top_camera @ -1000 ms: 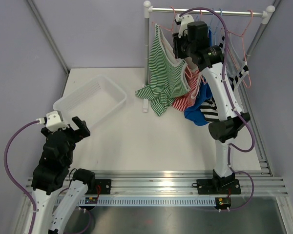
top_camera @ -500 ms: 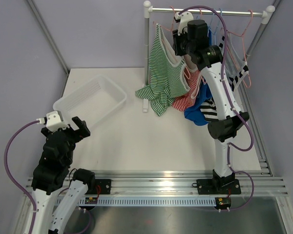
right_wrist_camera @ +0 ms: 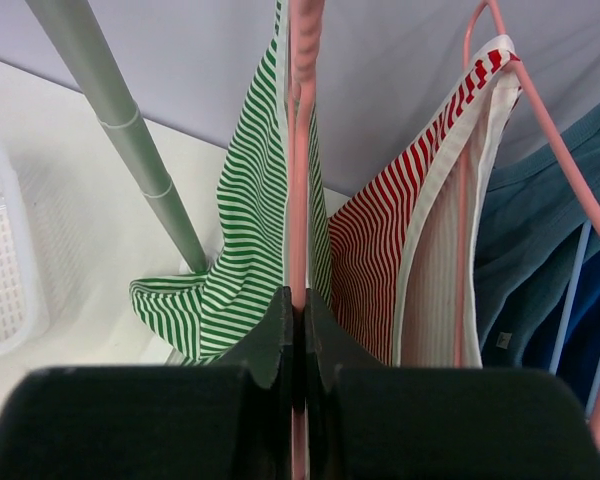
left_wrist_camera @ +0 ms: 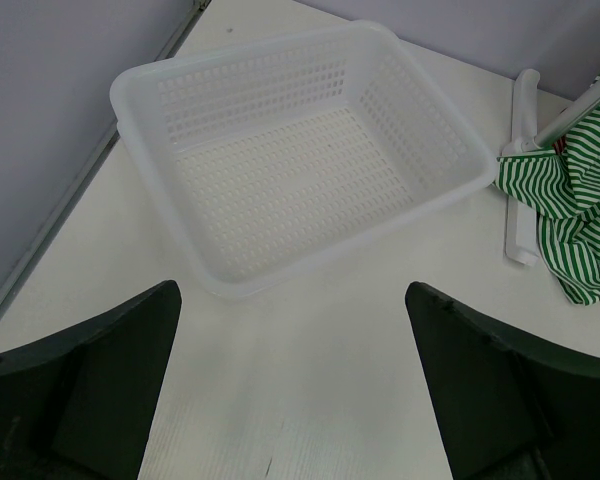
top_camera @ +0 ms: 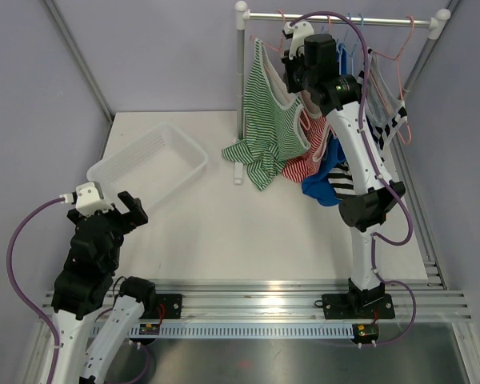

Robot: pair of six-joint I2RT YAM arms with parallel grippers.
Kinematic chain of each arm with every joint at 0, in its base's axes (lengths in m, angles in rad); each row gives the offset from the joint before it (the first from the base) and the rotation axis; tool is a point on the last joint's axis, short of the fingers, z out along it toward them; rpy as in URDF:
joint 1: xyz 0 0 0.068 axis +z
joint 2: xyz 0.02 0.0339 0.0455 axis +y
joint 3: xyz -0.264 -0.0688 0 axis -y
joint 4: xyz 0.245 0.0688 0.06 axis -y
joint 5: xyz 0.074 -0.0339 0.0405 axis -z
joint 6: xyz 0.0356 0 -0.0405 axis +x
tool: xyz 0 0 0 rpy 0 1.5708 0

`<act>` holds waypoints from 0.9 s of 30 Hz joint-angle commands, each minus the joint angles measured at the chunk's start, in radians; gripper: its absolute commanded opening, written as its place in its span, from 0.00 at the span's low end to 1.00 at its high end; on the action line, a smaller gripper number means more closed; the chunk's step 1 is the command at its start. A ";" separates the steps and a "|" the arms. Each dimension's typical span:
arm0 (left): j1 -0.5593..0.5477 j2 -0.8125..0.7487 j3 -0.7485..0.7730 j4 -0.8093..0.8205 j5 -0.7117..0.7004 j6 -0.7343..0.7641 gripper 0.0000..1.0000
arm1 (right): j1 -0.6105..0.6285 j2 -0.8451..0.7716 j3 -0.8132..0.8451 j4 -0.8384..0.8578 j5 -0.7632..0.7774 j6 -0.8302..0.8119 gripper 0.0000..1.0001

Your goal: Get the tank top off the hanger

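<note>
The right pincer (right_wrist_camera: pixel 298 300) stands fully closed, its two dark fingers pressed together at the lower middle of the wrist view around the thin pink hanger (right_wrist_camera: pixel 302 150), which runs straight up from the grip to the top of the frame. Whether a fold of cloth is caught in the grip as well cannot be told. Draped on that hanger, to either side of the pink strip, is the green-striped tank top (right_wrist_camera: pixel 245 280), its lower hem bunched at the middle left beside the grey rack post (right_wrist_camera: pixel 120 130). Just to the right hangs a red-striped top (right_wrist_camera: pixel 380 260) on its own pink hanger, with blue garments (right_wrist_camera: pixel 550 250) at the right edge. The risk as I judge it: the grip is on the hanger, not the cloth, so a pull may lift hanger and top off the rail (top_camera: pixel 336 18) together, or drag the neighbouring red-striped top along. The left pincer (left_wrist_camera: pixel 290 290) hangs wide open and empty over the counter (top_camera: pixel 248 232), near the white basket (left_wrist_camera: pixel 310 255), well apart from the rack.
</note>
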 commanded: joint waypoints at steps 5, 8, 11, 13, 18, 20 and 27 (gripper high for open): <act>-0.004 -0.009 0.000 0.046 0.002 -0.002 0.99 | -0.004 -0.076 -0.004 0.101 0.003 0.032 0.00; -0.004 -0.005 0.002 0.043 0.000 -0.004 0.99 | -0.004 -0.127 -0.036 0.158 0.033 0.057 0.00; -0.004 -0.002 0.005 0.040 0.000 -0.004 0.99 | -0.004 -0.162 -0.039 0.177 0.028 0.074 0.00; -0.004 -0.002 0.005 0.040 -0.002 -0.004 0.99 | -0.004 -0.185 -0.041 0.177 0.013 0.085 0.00; -0.004 0.017 0.020 0.036 0.008 -0.005 0.99 | -0.004 -0.245 -0.077 0.140 0.005 0.100 0.00; -0.004 0.036 0.034 0.030 0.018 -0.007 0.99 | -0.004 -0.273 -0.102 0.112 -0.010 0.108 0.00; -0.004 0.139 0.146 0.052 0.167 -0.039 0.99 | -0.004 -0.507 -0.370 0.058 -0.061 0.192 0.00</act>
